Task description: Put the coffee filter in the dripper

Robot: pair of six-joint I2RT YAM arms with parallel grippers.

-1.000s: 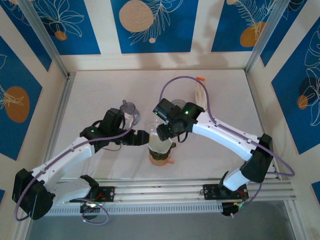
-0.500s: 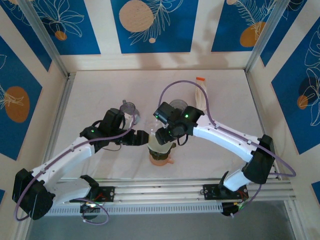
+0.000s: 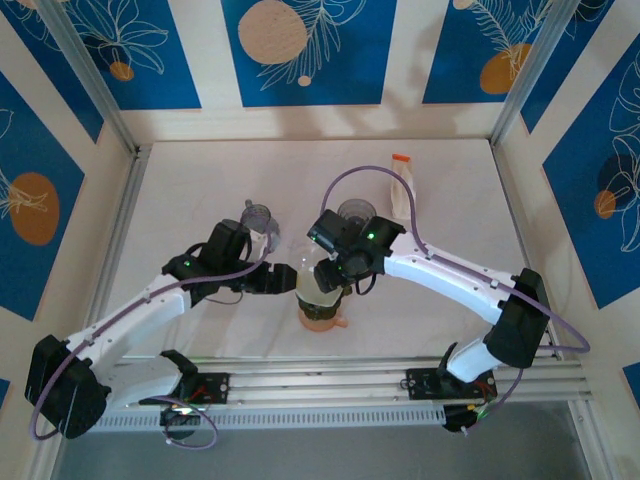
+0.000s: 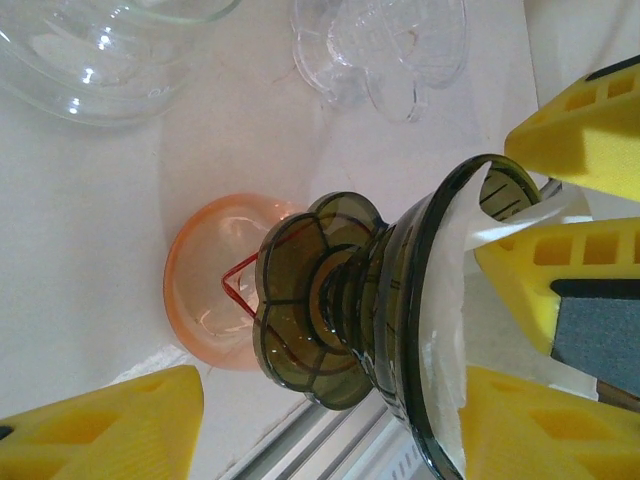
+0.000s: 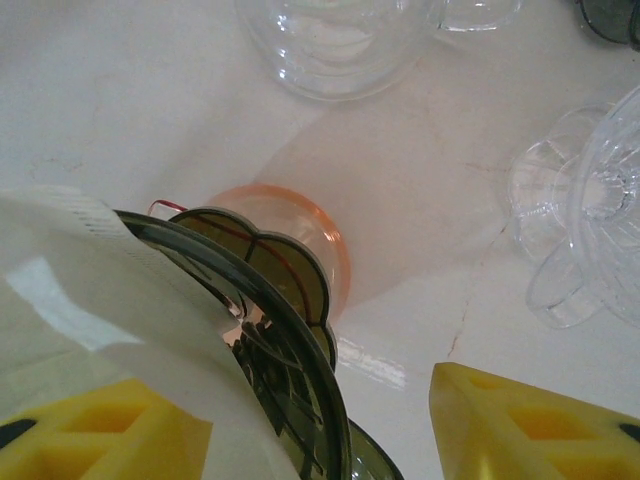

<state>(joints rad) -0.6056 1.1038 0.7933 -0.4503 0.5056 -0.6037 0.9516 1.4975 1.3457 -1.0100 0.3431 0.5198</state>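
I am looking down at the middle of the worktop, where both arms are meeting over the smoky dripper. The dripper is sitting above the orange cup, low centre in the top view. I cannot tell whether its scalloped foot is resting on the cup. The white coffee filter is lying inside the cone, its edge poking past the rim.

The left tool is reaching in from the left with its jaws standing wide around the dripper, one yellow finger clear of the foot. The right tool is also gaping. One of its fingers is sitting inside the cone against the paper, and the other is hanging outside, apart from the rim.

Crowding the space beyond the cup, at the top of both wrist views, are a clear glass jug and a clear flower-footed dripper. An orange-topped packet is lying further back, right of centre.
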